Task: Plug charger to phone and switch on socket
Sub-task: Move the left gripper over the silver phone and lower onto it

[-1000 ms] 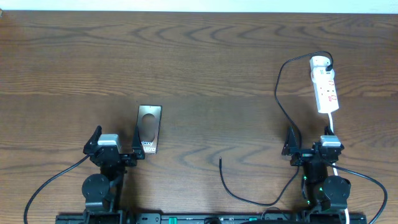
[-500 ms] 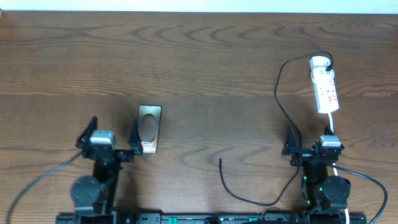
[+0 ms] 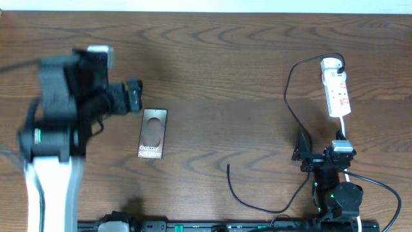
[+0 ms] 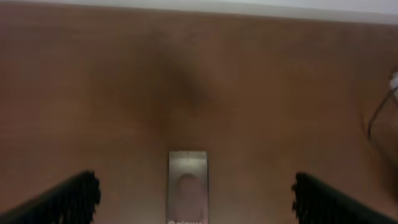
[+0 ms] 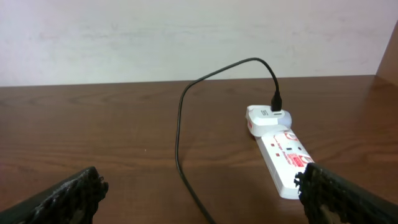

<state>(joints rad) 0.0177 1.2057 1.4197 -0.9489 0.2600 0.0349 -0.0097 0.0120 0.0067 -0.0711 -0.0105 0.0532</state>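
Check that the left end effector (image 4: pixel 194 182) is released and empty above the phone (image 3: pixel 153 133), which lies flat on the surface (image 3: pixel 225 64). The right end effector (image 5: pixel 200 183) is likewise released, facing the socket (image 3: pixel 337 90). The charger (image 3: pixel 288 96) is plugged into the socket's far end.

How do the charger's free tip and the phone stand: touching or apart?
Apart. The overhead view shows bare table between the phone and the tip of the charger.
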